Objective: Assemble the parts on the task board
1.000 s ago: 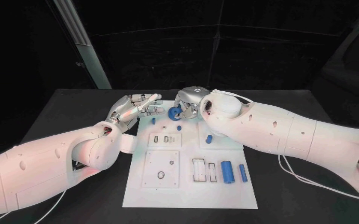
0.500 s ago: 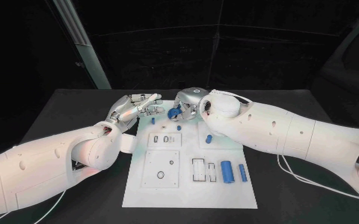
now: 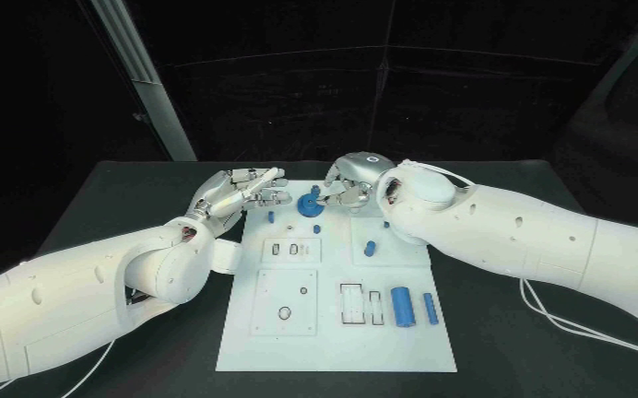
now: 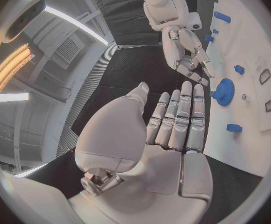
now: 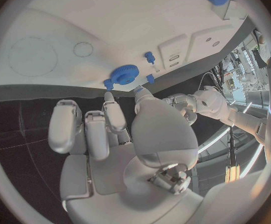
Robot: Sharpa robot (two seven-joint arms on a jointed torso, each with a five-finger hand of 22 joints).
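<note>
Task board (image 3: 399, 343) is white w/ thin dark outlines round its slots. Parts are blue: toothed gear (image 3: 310, 204) near board's far edge, small pegs (image 3: 371, 249) mid-board, two cylinders (image 3: 403, 306) by its right edge. Table (image 3: 133, 186) is black. Both hands, left hand (image 3: 240, 191) & right hand (image 3: 348, 181), are silver on white arms.

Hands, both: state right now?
Left hand: open, fingers straight, holding nothing.
Right hand: open, empty, beside the blue toothed gear.

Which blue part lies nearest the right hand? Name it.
The blue gear, a toothed disc right by the right hand; one small blue part lies at the gear's far side, the others are plain pegs and cylinders farther down the board.
</note>
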